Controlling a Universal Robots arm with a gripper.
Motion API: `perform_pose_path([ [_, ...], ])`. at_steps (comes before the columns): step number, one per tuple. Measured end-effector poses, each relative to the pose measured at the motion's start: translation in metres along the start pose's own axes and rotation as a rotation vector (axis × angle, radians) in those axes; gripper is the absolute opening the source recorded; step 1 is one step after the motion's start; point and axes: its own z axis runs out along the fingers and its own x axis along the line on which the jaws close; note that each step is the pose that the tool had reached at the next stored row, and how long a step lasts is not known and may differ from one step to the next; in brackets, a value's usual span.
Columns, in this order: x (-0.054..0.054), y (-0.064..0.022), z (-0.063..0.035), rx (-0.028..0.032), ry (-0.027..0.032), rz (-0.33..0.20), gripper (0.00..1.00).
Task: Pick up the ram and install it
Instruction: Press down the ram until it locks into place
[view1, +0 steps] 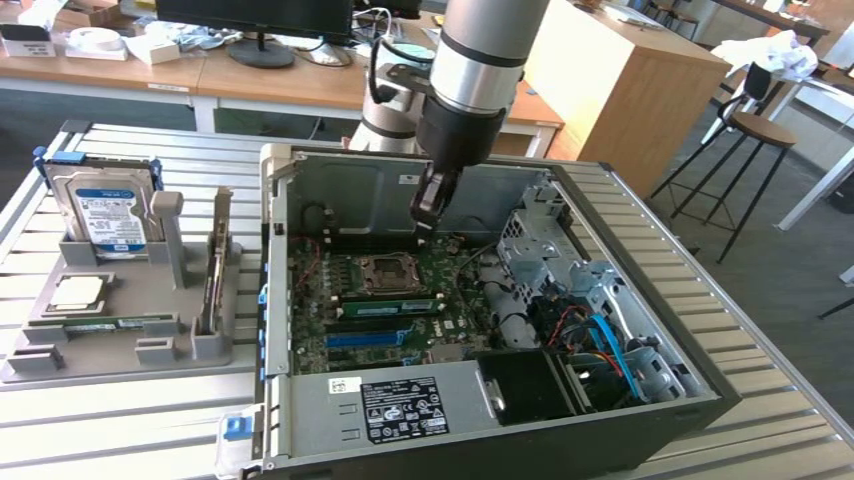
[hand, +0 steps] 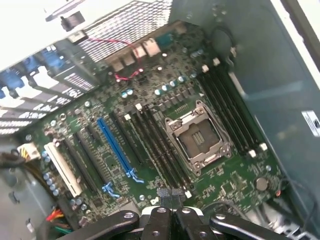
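Gripper (view1: 424, 222) jaws are closed on nothing that I can see. In the exterior view it hangs inside the open computer case (view1: 694, 330), near the rear wall, above the motherboard (view1: 461, 262). The wrist view adds the pinched fingertips (hand: 161, 194) above the board's edge, close to the empty CPU socket (hand: 197, 140), with black memory slots (hand: 160, 145) and a blue slot (hand: 115, 145) beyond. The exterior view has what I take for the ram (view1: 118, 322), a thin green stick held on its long edge between holders in the grey parts tray (view1: 80, 360) on the worktop, well apart from the gripper. A hard drive (view1: 107, 215) stands at the tray's far edge. I cannot tell whether a green strip (view1: 387, 306) beside the socket is another stick.
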Motion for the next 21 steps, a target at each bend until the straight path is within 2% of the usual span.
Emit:
perform_pose_path([
  [14,0.0002,-0.0001,0.0034,0.0135,-0.0064,0.252,0.1],
  [21,0.0002,-0.0001,0.0035,0.0139,-0.0067,0.259,0.1],
])
